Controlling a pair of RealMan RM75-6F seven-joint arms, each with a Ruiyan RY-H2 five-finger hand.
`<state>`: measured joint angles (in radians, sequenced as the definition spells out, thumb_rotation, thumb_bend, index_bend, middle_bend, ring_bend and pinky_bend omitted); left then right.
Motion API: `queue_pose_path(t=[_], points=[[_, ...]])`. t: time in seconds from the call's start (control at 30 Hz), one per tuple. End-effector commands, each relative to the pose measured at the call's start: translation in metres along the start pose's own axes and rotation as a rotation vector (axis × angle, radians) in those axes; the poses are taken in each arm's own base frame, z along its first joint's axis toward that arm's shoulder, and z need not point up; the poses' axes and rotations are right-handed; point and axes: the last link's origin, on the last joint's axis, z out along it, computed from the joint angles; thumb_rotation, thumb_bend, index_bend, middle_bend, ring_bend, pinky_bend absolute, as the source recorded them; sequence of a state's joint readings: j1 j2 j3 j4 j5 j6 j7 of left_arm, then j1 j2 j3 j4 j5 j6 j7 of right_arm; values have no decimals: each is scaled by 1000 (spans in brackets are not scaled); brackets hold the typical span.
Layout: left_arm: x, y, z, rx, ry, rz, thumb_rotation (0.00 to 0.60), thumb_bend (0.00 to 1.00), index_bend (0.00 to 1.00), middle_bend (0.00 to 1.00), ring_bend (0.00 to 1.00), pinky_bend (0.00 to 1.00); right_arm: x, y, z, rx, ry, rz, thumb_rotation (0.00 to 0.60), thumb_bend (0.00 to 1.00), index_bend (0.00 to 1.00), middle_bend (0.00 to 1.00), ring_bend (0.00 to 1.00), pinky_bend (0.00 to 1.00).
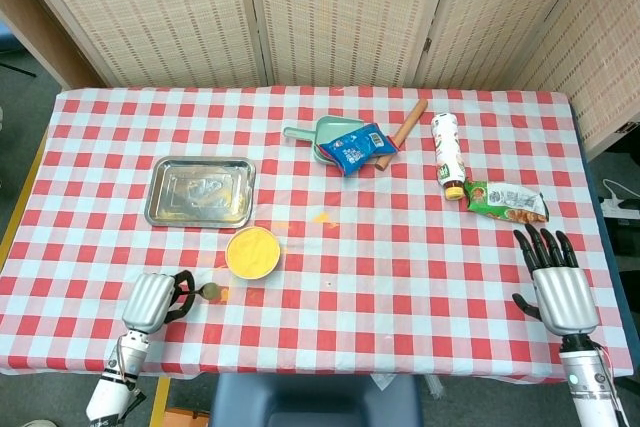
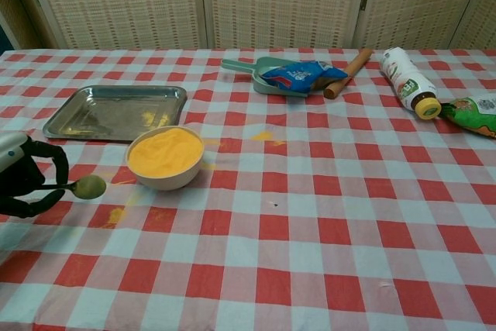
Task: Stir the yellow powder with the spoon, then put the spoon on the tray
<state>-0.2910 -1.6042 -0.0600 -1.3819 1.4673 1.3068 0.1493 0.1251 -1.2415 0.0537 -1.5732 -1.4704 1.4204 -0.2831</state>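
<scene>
Counter (image 1: 400,247) under a checked cloth, carrying everything. Steel tray (image 1: 200,191) at far left, bare of any spoon. Bowl of yellow powder (image 1: 253,252) just near of the tray, surface smooth, apparently unstirred. Left hand (image 1: 152,299) near-left of the bowl, pinching a spoon (image 2: 80,187) held just short of the bowl's rim. Right hand (image 1: 560,282) at near right, fingers spread, holding nothing. By the look of things: spoon picked up; stirring and tray placement left.

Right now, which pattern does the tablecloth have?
The tablecloth has a red and white check pattern, seen best in the chest view.
</scene>
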Motion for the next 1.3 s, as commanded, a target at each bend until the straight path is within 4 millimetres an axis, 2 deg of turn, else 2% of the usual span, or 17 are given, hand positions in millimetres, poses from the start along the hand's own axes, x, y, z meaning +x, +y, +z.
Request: queue_pose_path(t=[0.03,0.3,0.47,0.83,1.03,1.3], points=[[9,13,12,-33,36,38,600,430,740,1000,1000,1000,0,0,0,1,0,2,600,86,0,0,0,0],[5,51,48,-84,91,118,600,432,740,1000,1000,1000,4,3,0,-7,9,15,600,85,0,0,0,0],[4,64,65,-107,159,163,600,435,746,1000,1000,1000,5,6,-1,-11,2,26,600,85,0,0,0,0],[-2,72,92,-164,327,337,600,435,757,1000,1000,1000,4,9,3,-24,-25,42,600,86,0,0,0,0],[-13,72,101,-232,416,487,600,437,761,1000,1000,1000,5,10,3,-16,-40,61,600,85,0,0,0,0],[-26,70,105,-298,447,575,600,441,761,1000,1000,1000,6,10,2,-7,-61,85,600,85,0,0,0,0]])
